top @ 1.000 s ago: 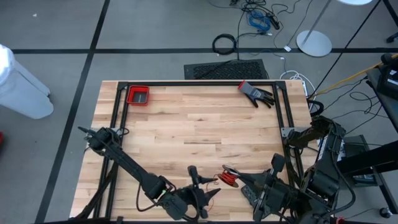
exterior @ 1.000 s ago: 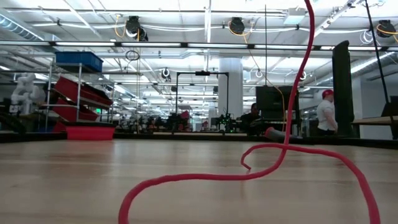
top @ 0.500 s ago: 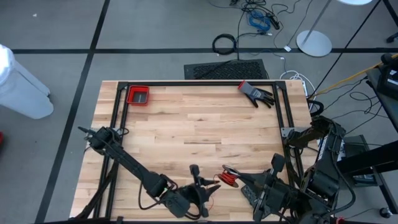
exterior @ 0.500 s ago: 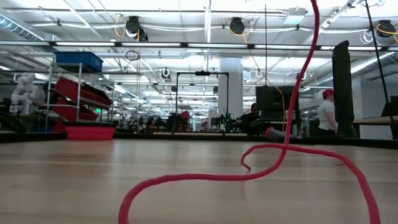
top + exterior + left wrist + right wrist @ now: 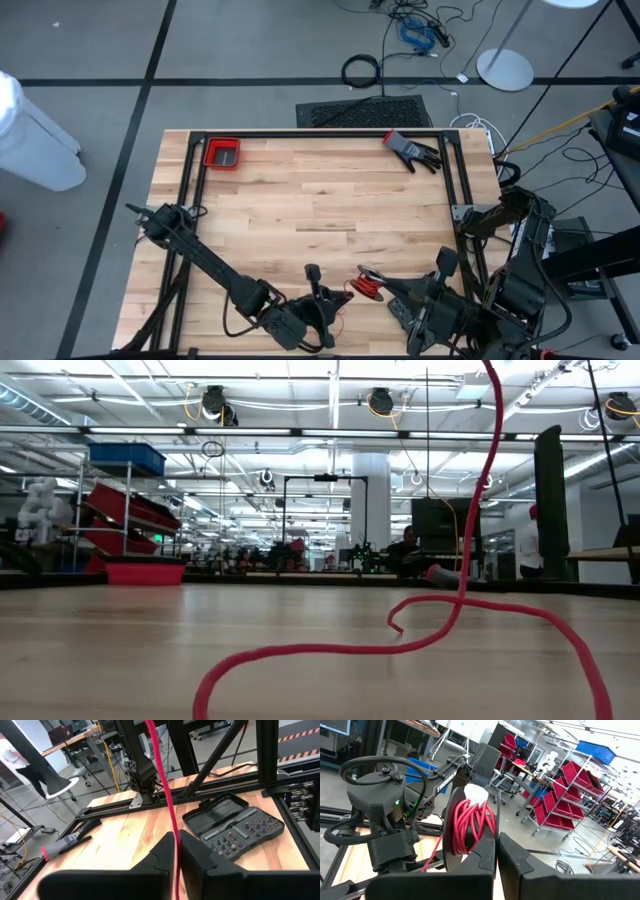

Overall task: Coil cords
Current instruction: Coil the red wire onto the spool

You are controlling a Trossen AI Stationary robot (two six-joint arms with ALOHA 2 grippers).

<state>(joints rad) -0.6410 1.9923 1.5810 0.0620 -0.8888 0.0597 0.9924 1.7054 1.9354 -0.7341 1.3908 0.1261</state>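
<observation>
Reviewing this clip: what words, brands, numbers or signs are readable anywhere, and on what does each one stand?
"TROSSEN": white letters on the left arm, seen in the right wrist view; small, so read with some doubt.
Tool case: no readable marking.
Red bins on the shelves in the room behind: any labels are too small to read.
Nothing else is legible in any view.

This is a large robotics lab or workshop hall. Behind the wooden bench stand metal racks holding red bins and a blue crate. Above them run ceiling ducts and strip lights; further workstations and a person show beyond. Loose cables lie on the grey floor behind the bench.
</observation>
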